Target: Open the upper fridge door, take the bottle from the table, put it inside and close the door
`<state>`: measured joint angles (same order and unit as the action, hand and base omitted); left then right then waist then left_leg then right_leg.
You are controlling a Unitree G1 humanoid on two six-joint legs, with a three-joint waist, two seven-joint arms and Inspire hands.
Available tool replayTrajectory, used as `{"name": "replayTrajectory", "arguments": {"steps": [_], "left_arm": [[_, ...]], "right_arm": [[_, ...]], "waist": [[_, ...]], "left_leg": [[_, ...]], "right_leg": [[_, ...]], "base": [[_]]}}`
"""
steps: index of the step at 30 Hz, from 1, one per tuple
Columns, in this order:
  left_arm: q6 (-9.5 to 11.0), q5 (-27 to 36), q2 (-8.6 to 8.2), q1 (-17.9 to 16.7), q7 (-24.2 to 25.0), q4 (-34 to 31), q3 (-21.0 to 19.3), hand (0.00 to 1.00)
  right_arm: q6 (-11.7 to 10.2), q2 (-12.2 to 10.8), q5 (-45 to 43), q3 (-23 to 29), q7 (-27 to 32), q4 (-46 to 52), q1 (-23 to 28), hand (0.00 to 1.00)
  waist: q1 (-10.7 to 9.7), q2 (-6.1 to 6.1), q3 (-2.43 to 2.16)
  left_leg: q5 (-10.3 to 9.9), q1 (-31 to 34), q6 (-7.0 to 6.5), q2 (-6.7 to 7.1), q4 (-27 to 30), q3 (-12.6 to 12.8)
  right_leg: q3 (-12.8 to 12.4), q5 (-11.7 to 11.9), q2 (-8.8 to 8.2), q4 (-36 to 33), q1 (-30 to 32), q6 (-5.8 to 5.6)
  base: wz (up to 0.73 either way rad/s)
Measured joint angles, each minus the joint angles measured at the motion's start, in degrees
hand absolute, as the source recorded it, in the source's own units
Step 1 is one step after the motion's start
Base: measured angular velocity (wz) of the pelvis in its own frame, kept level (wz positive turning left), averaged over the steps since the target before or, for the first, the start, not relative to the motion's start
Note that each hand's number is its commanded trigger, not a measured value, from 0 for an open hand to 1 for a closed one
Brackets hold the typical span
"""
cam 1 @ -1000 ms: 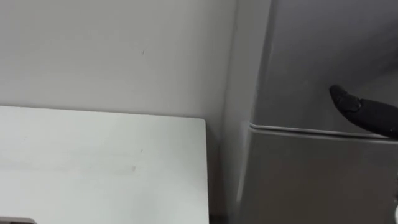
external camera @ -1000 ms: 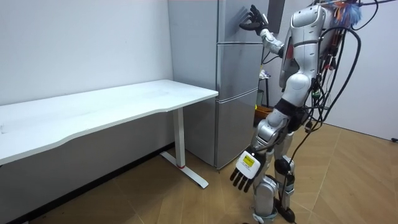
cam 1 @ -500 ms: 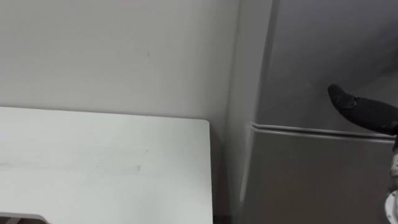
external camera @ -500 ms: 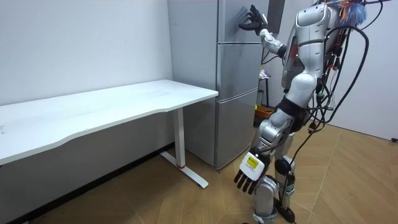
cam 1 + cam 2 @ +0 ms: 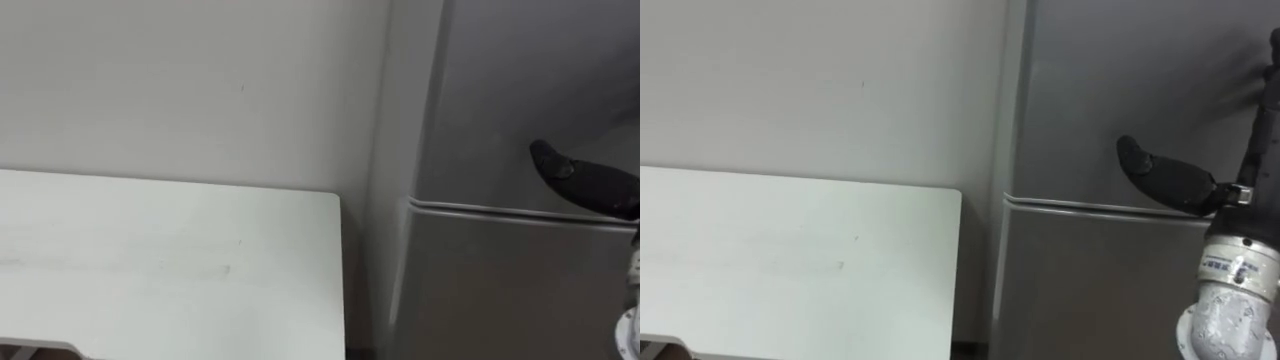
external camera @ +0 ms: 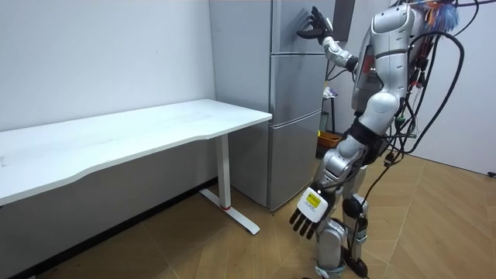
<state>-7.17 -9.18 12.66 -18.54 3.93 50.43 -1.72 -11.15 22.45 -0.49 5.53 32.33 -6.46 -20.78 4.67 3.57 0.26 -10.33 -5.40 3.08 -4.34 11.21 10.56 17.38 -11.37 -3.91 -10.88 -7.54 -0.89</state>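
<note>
**Holdings in front of the fridge, all doors shut**

Item 1. Left hand [image 6: 304, 217], one. It hangs low beside my leg, a step out from the foot of the fridge [image 6: 291, 116]. Its fingers are straight and apart and it carries nothing.

Item 2. Right hand [image 5: 1165, 175], one. It is raised in front of the fridge, open in the air before the upper door [image 5: 500, 80], not touching it.

Item 3. Fridge, one, with three doors. The middle and lower doors sit directly beneath the upper, and all are flush with the cabinet.

Item 4. Bench [image 5: 150, 270], one, white. It stands to the left of the fridge, its corner close to the fridge's side, and its top is bare.

Item 5. Wall [image 5: 180, 80], one. It is plain and runs behind the bench up to the fridge's left side.

Item 6. Bottle, none counted. My left hand is empty and my right is empty too, in front of the door. I cannot tell where the bottle stands.

Hazards, as I judge them:
- My right hand is so near the seam that a pull could catch the middle door instead of the upper.
- The door face looks smooth, so a weak purchase may slip off.
- I stand close to the fridge, so the opening door could strike my arm or chest.
- With no bottle in hand, the door may stand open while I fetch one.
</note>
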Motion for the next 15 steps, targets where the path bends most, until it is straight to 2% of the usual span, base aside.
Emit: {"name": "replayTrajectory", "arguments": {"steps": [8, 12, 15], "left_arm": [[0.09, 1.93, 0.08, -0.47, -1.15, 0.79, 0.14, 0.0], [0.12, 1.94, -0.31, -1.29, -1.26, 0.75, -0.42, 0.0], [0.25, 1.92, -0.33, -1.82, -1.25, 0.54, -0.46, 0.0]], "right_arm": [[-0.81, 0.52, 2.26, 0.24, 0.94, -1.5, 0.0, 0.0], [-1.57, 0.49, 7.96, 1.55, 0.73, -0.46, 0.0, 0.0], [-1.34, 0.75, 12.48, 4.51, 0.93, -0.27, 0.0, 0.0]], "waist": [[-0.07, 0.17, 0.02], [-0.96, 0.01, -0.09], [-1.4, -0.17, -0.2]], "left_leg": [[-0.17, 0.01, -0.25, 0.06, 0.55, -0.45], [-0.17, 0.33, -0.25, 0.12, 1.06, -1.36], [-0.16, 0.88, -0.25, 0.12, 1.46, -1.81]], "right_leg": [[0.26, 0.15, -0.07, 0.12, -0.47, -0.07], [0.91, 0.17, -0.05, 0.29, -0.62, -0.11], [1.38, 0.25, -0.02, 0.38, -0.59, -0.07]], "base": [[0.02], [0.09], [0.09]]}}
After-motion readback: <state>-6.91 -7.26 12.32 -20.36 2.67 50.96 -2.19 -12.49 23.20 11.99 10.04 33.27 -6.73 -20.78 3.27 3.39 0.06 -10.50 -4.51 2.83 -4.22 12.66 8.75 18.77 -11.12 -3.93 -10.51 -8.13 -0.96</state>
